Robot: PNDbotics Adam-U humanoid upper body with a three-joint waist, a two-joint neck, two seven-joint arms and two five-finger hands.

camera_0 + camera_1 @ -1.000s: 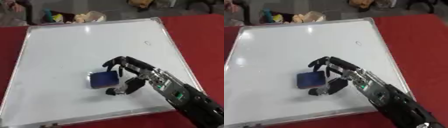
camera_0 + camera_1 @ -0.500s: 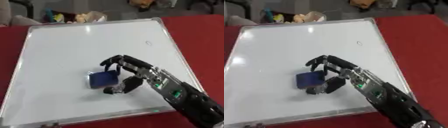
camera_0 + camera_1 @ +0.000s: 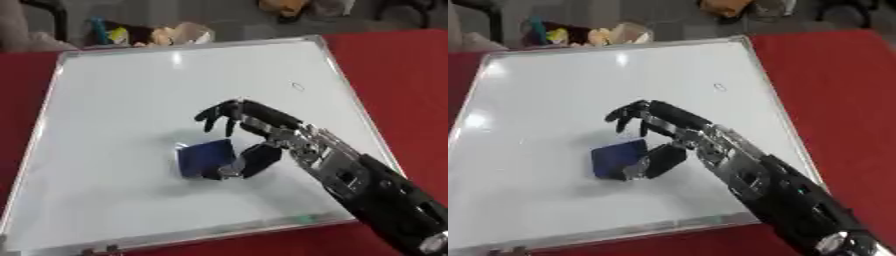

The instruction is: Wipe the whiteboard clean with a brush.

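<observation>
Right hand (image 3: 262,137) arches over blue brush (image 3: 206,157) on whiteboard (image 3: 122,100), fingers (image 3: 219,114) curled but not closed on it | brush looks light, rigid, likely slides | best taken by its long sides

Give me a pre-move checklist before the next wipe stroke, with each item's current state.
1. Brush lies flat on the whiteboard: ok.
2. Right hand on the brush: thumb at its lower edge, fingers arched above its top edge; whether they hold it, cannot tell.
3. Mark left to wipe: one small mark near the board's right edge, not ok, still there.
4. Path from brush to that mark: bare board, ok.
5. Board lies within its frame on the red table: ok.
6. Left hand: not in view, cannot tell.
</observation>
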